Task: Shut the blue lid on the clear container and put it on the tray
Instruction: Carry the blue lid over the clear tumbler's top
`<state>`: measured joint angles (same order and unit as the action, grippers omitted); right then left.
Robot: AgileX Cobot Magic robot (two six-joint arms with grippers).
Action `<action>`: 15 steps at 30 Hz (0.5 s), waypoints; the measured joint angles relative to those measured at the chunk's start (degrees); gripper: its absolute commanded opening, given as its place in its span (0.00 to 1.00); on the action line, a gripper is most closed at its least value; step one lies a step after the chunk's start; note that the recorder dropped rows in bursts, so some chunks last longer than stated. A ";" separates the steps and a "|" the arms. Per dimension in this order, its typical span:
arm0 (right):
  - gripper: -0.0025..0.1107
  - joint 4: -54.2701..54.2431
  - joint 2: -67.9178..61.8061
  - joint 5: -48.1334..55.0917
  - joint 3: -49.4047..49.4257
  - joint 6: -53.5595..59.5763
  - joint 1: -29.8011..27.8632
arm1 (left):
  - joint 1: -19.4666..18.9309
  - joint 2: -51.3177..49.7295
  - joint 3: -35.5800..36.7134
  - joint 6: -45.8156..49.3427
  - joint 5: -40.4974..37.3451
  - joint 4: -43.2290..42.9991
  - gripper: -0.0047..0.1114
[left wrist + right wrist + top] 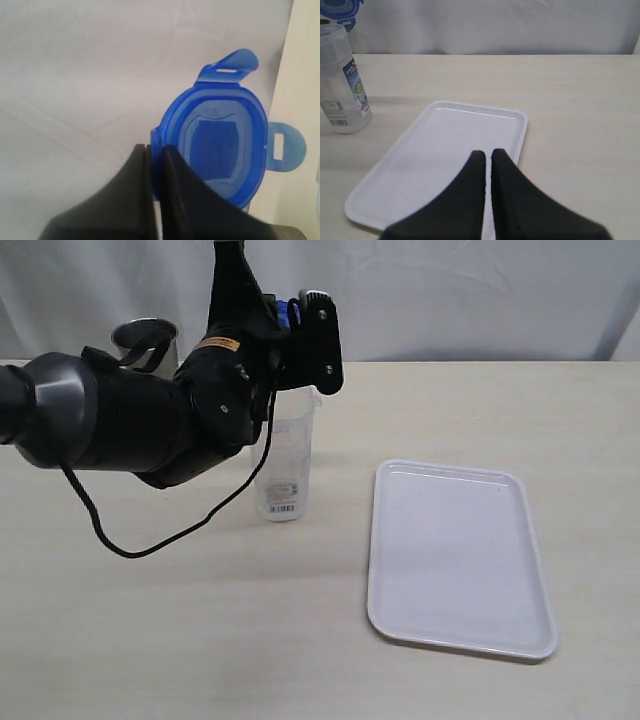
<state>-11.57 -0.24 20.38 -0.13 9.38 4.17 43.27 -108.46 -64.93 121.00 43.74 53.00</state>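
Two grippers, both closed. Left gripper (155, 148) clamped rim of blue lid (220, 142), two flaps seen splayed outward. Lid hung above mouth of clear container (287, 465), not seated. Container stood upright on table (150, 640), uncapped, near tray (460, 560) but apart from it. Right gripper (488, 153) shut on nothing, short of tray. Steel cup (145, 338) behind left arm.

1 blue lid (220, 145), 1 clear container (288, 475) left of centre, 1 white tray (460, 560) on the right, 1 steel cup (147, 340) far left, 1 black cable (128, 554), 2 grippers: left gripper (154, 147), right gripper (486, 152), 1 table (300, 665)
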 measured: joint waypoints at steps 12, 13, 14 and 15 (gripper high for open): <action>0.06 0.00 0.00 0.00 0.00 0.00 0.00 | 2.66 1.51 0.13 0.00 1.39 3.19 0.04; 0.06 0.00 0.00 0.00 0.00 0.00 0.00 | 2.65 1.85 0.13 0.00 1.39 3.58 0.04; 0.06 0.00 0.00 0.00 0.00 0.00 0.00 | 2.65 2.24 0.13 0.00 1.60 4.55 0.04; 0.06 0.00 0.00 0.00 0.00 0.00 0.00 | 2.65 2.58 0.13 0.00 1.65 4.86 0.04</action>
<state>-11.57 -0.24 20.38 -0.13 9.38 4.17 45.92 -105.87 -64.81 121.00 45.39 57.86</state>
